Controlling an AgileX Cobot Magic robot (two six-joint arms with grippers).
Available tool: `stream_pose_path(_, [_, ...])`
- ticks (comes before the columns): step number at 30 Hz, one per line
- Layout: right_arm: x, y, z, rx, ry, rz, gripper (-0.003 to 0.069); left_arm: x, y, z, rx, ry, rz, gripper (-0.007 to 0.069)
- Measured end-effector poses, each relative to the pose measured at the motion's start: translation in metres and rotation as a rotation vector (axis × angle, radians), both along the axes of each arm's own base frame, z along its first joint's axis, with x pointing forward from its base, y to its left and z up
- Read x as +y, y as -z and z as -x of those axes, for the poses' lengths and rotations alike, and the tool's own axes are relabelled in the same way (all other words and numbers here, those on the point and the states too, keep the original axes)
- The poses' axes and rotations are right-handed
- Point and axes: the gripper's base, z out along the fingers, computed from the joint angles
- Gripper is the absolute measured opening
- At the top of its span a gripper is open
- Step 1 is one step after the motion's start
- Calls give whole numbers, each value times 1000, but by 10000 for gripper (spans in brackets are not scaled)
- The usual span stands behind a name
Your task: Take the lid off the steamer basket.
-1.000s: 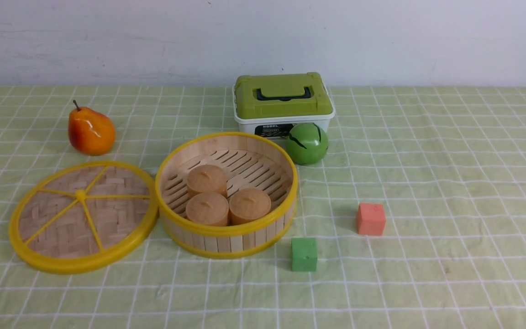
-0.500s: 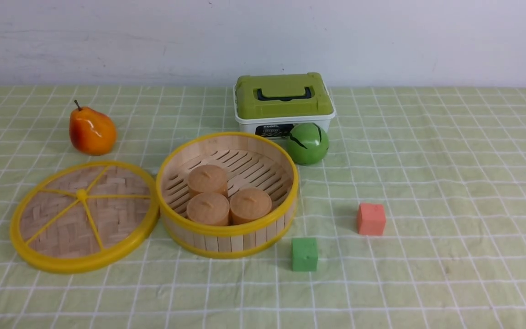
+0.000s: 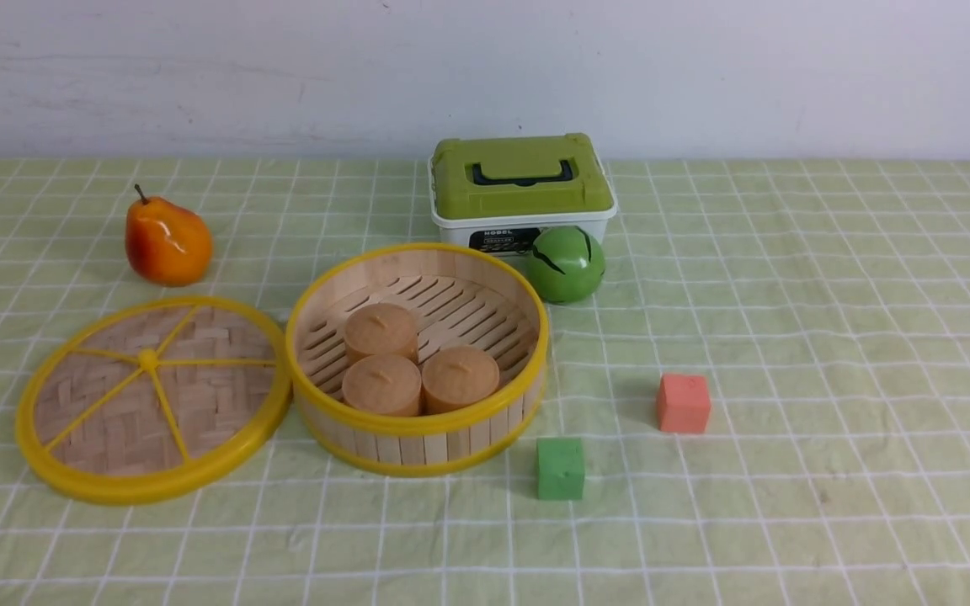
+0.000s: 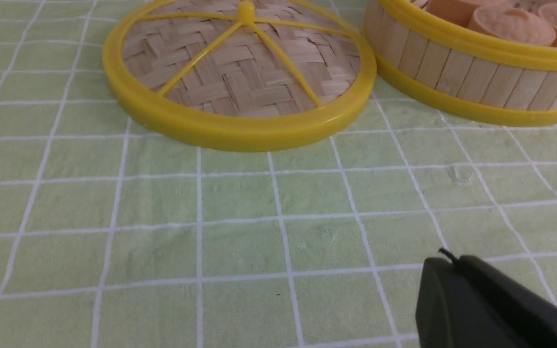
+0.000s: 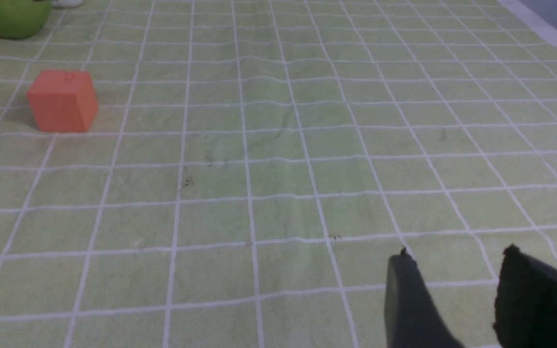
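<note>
Cloth (image 3: 788,295) bears lid (image 3: 199,404) beside steamer basket (image 3: 418,442) — wrist views alone: right pincer (image 5: 456,254) parted, left pincer (image 4: 452,280) unclear.

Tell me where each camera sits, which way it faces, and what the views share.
Front view: between the arms, facing forward across the checked green tablecloth to the wall; no robot part shows.
Left wrist view: low over the cloth, facing the yellow-rimmed woven bamboo lid and wood-slat steamer basket; one left gripper finger shows.
Right wrist view: low, facing the orange-red cube; right gripper fingers show, apart.
Shared: front and left wrist both show lid beside basket; front and right wrist both show cube.
</note>
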Motion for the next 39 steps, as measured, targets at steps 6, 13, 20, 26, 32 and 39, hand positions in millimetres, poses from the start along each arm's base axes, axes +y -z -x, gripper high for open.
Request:
stream_pose_path(6, [0, 0, 0, 0, 0, 0, 242, 0, 0, 0, 4, -9, 28, -13])
stream_pose_path(13, [0, 0, 0, 0, 0, 0, 242, 0, 0, 0, 6, -15, 41, -11])
stream_pose_path(20, [0, 0, 0, 0, 0, 0, 242, 0, 0, 0, 6, -15, 42, -4])
stream_pose_path(26, [0, 0, 0, 0, 0, 0, 242, 0, 0, 0, 6, -15, 41, 0])
stream_pose_path(32, [0, 0, 0, 0, 0, 0, 242, 0, 0, 0, 5, -15, 41, 6])
stream_pose_path(39, [0, 0, 0, 0, 0, 0, 242, 0, 0, 0, 5, -15, 41, 10])
